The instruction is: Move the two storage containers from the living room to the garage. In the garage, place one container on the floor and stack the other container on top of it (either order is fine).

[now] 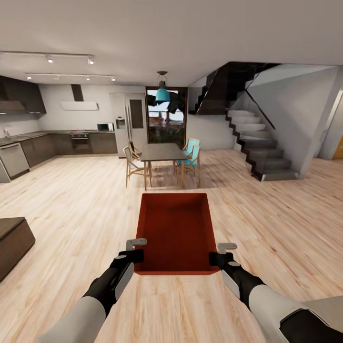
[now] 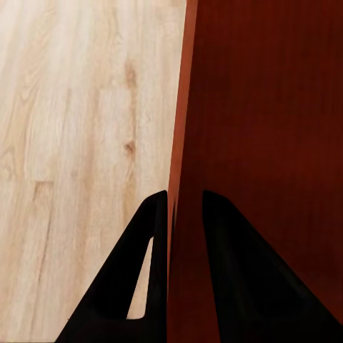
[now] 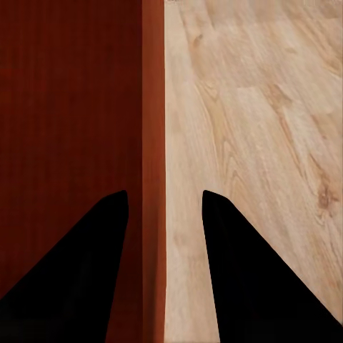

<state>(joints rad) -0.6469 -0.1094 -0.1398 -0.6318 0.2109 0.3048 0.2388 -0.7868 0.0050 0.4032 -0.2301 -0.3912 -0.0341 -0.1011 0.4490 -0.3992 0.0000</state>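
Bright, even indoor light, soft shadows, wide-angle stretch at edges, slightly soft render.

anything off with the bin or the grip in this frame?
Nothing stands out. The red bin sits level between both arms, empty, with the left gripper and the right gripper each straddling a side wall. The wood floor shows no spill.

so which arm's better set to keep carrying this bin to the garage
Neither alone. The left gripper and right gripper each straddle a side wall of the storage container, so both must carry it.
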